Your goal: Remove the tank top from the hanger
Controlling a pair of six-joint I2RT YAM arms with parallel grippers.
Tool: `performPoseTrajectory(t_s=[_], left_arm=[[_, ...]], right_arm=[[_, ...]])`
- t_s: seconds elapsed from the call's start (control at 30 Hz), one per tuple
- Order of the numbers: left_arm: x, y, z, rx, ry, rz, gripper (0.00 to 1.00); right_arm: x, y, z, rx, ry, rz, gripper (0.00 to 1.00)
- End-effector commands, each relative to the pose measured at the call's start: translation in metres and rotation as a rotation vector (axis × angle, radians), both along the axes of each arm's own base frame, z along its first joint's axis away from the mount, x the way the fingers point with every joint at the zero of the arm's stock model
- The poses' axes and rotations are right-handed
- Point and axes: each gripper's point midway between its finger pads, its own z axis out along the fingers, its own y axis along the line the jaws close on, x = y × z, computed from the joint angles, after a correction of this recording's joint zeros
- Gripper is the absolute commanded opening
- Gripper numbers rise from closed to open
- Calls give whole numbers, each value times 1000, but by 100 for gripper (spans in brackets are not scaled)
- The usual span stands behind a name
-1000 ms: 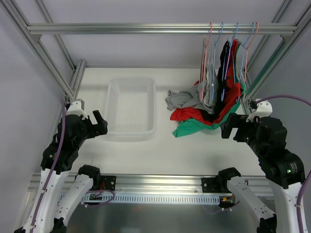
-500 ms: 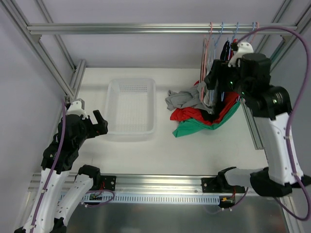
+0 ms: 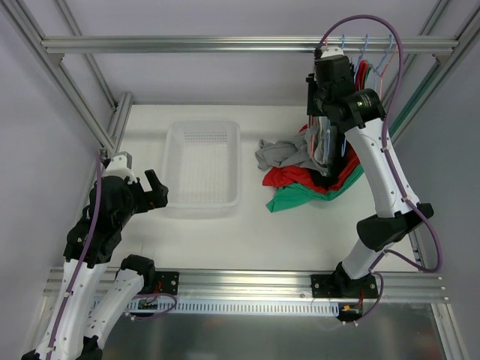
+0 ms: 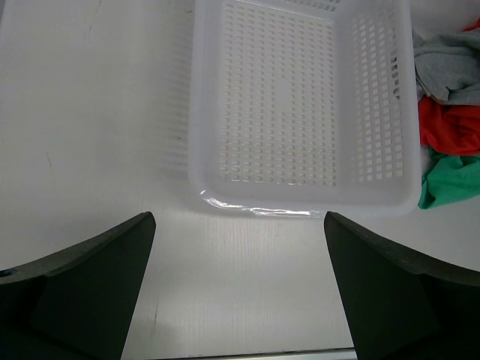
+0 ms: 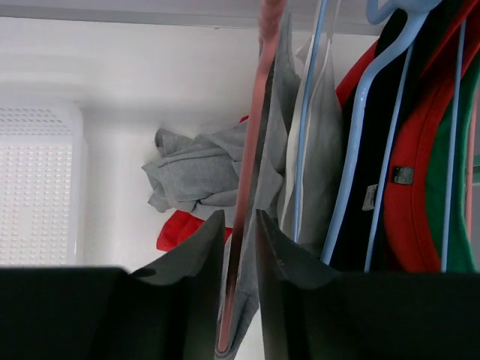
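A grey tank top (image 5: 274,176) hangs on a pink hanger (image 5: 252,142) at the left end of the row on the rail. My right gripper (image 5: 238,219) is raised to it, its fingers pinched narrowly on the pink hanger's arm and the grey strap. From above, the right gripper (image 3: 321,120) sits against the hanging grey fabric (image 3: 325,146). My left gripper (image 4: 238,225) is open over bare table in front of the basket, holding nothing; the top view shows the left gripper (image 3: 154,189) at the basket's left front corner.
A white perforated basket (image 3: 201,199) stands mid-table. A pile of grey (image 3: 279,154), red (image 3: 289,176) and green (image 3: 300,196) garments lies below the hangers. Blue hangers (image 5: 352,187) carry white, black, red and green tops. The aluminium rail (image 3: 225,43) spans the back.
The right arm has risen from the table's right side to the hangers, and its jaws have narrowed onto the pink hanger and grey strap. The left arm has stayed still.
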Motion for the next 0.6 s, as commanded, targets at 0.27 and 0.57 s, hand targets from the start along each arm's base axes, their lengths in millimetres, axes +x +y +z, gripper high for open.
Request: performPoseTrajectory(t_s=[0.27,0.57], left_arm=[[4,-8,0,-15,-11,-39,99],[4,-11,0,-19,-14,-57,99]], right_arm=[[1,-8,39,97,-171,-108,0],[-3,1,75,195,-279,-59,0]])
